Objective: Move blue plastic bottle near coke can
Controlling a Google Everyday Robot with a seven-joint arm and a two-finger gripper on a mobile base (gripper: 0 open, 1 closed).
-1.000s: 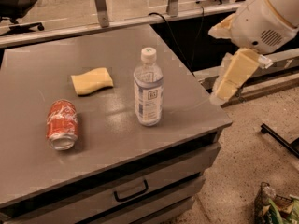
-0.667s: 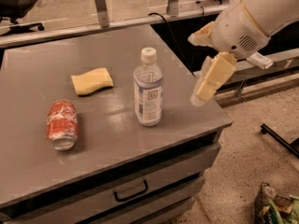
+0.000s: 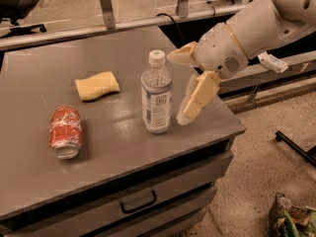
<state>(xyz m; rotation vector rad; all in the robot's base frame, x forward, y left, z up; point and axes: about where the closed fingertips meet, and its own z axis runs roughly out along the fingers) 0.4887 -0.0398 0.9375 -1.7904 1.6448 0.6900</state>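
Grey cabinet top (image 3: 113, 152), drawers below. Blue plastic bottle (image 3: 156, 95): upright, centre, well apart from coke can (image 3: 64, 132), which lies on its side at left. Yellow sponge (image 3: 97, 85): behind, between them. Gripper (image 3: 177, 88): fingers spread, just right of the bottle, apparently lined up to grasp it.

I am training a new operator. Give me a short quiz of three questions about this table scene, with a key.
1. True or false: the coke can lies on its side.
2. Where is the gripper, with its jaws open? A) over the can B) just right of the blue plastic bottle C) down on the floor
3. Name the yellow thing lying beyond the can.
Key: 1 true; 2 B; 3 the sponge.
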